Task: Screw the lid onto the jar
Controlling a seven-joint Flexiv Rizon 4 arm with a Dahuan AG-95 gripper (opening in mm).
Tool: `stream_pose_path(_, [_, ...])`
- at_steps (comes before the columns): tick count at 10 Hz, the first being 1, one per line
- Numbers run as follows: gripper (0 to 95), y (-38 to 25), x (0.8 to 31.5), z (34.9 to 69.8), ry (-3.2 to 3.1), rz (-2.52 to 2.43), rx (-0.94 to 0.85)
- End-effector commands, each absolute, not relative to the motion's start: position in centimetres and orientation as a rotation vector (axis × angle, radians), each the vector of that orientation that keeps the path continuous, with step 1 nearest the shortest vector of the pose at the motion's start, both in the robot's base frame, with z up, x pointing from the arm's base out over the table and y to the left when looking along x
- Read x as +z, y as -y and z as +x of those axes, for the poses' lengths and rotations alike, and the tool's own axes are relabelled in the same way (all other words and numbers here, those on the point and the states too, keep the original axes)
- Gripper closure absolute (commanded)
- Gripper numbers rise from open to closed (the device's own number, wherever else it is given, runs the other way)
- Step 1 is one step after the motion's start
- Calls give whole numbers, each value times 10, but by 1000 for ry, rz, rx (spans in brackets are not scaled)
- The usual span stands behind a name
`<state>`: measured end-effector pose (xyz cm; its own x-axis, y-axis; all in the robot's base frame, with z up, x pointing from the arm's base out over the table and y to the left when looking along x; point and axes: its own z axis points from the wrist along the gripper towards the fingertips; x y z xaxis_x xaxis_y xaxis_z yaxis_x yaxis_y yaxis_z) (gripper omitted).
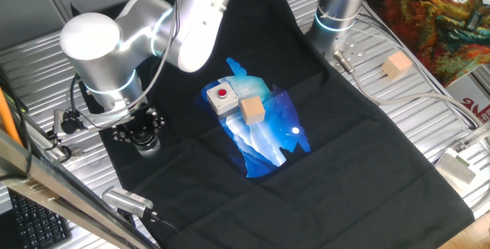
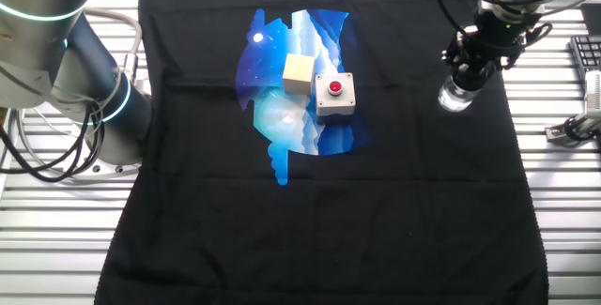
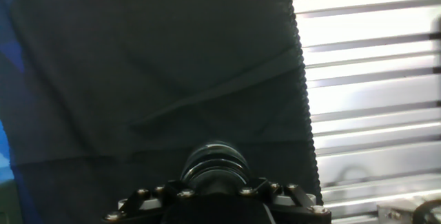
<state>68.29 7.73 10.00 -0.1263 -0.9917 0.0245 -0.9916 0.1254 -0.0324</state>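
The jar [image 1: 148,146] is a small clear glass cylinder standing on the black cloth near its left edge. It also shows in the other fixed view [image 2: 454,97] at the right. My gripper [image 1: 139,132] points straight down right on top of the jar, and it shows in the other fixed view [image 2: 471,59] too. Its fingers are closed round something black at the jar's mouth, which I take for the lid, mostly hidden between them. In the hand view my gripper [image 3: 217,186] fills the bottom edge, with the round ridged jar top [image 3: 215,159] just beyond it.
A grey box with a red button [image 1: 222,96] and a tan wooden cube [image 1: 252,110] stand on the blue print mid-cloth. A second cube [image 1: 397,65] lies on the slatted metal table at the back right. Another arm's base [image 1: 337,11] stands behind. The cloth's edge [image 3: 303,79] runs close by the jar.
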Motion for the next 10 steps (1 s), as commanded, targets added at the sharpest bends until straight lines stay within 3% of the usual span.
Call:
stream_pose_path(1, [950, -76, 101, 683, -2375, -2044, -67])
stream_pose_path(10, [950, -73, 100, 683, -2556, -1776, -51])
